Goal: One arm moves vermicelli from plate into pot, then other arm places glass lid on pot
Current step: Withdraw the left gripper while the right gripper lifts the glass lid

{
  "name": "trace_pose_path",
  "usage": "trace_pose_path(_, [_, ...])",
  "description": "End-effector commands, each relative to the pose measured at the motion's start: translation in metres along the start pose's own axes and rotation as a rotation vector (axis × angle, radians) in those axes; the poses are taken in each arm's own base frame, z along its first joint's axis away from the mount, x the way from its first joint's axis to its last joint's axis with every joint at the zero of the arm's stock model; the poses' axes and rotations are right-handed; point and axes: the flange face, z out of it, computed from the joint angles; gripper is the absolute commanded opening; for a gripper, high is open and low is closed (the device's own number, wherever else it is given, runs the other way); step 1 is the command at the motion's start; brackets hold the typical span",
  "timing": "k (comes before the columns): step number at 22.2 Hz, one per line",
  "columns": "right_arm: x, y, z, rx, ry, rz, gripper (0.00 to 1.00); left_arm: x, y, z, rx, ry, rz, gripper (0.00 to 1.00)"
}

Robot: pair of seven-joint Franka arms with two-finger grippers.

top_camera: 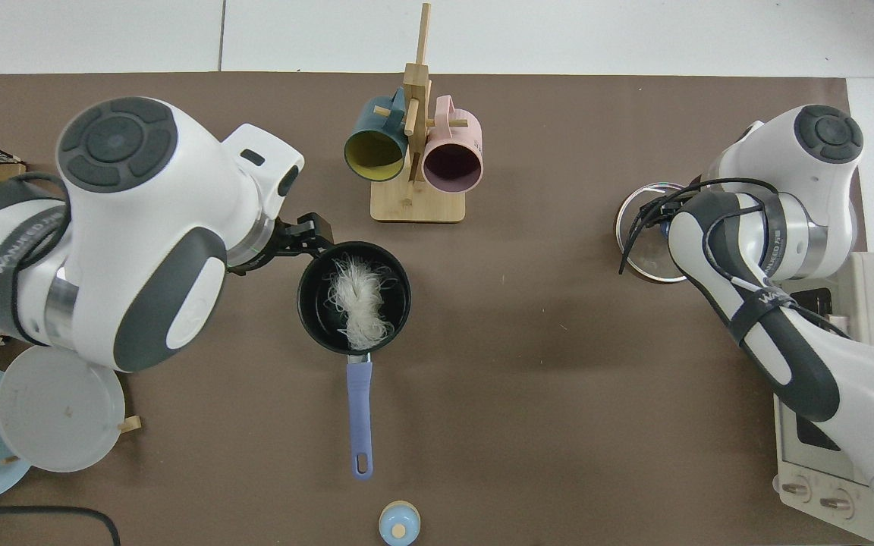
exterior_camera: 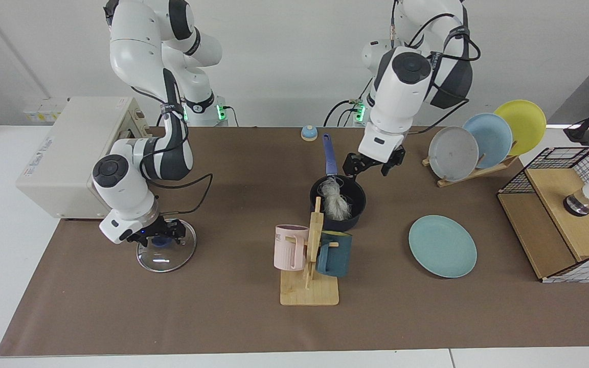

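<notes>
The right gripper (exterior_camera: 157, 238) sits on the glass lid's (exterior_camera: 166, 253) knob, grip unreadable; the pot (exterior_camera: 337, 202) (vermicelli (exterior_camera: 336, 200) inside) lies well left. The left gripper (exterior_camera: 372, 165) hangs open, empty.

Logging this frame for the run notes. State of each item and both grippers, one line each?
vermicelli: in the pot, released.
pot: upright on the table, uncovered.
plate: flat on the table, bare.
glass lid: lying on the table, not lifted.
left gripper: open, holds nothing, raised beside the pot.
right gripper: down at the lid's knob; grip unclear.
mugs: hanging on the wooden rack.
</notes>
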Motion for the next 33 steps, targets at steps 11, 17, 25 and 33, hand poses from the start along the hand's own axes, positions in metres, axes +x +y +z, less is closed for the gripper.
trace_pose_path(11, [-0.012, 0.005, -0.003, 0.028, -0.004, -0.022, 0.66, 0.045, -0.142, -0.037, 0.043, 0.0, 0.165, 1.0])
trace_pose_path(17, [-0.013, 0.011, -0.006, 0.028, -0.006, -0.013, 0.0, 0.056, -0.202, -0.05, 0.063, 0.02, 0.215, 1.0])
trace_pose_path(25, [-0.016, -0.008, -0.064, 0.024, 0.035, -0.035, 0.0, 0.038, -0.22, -0.075, 0.067, 0.04, 0.219, 1.0])
trace_pose_path(33, [-0.052, -0.072, -0.156, 0.03, 0.007, -0.037, 0.0, 0.034, -0.223, -0.074, 0.035, 0.033, 0.214, 1.0])
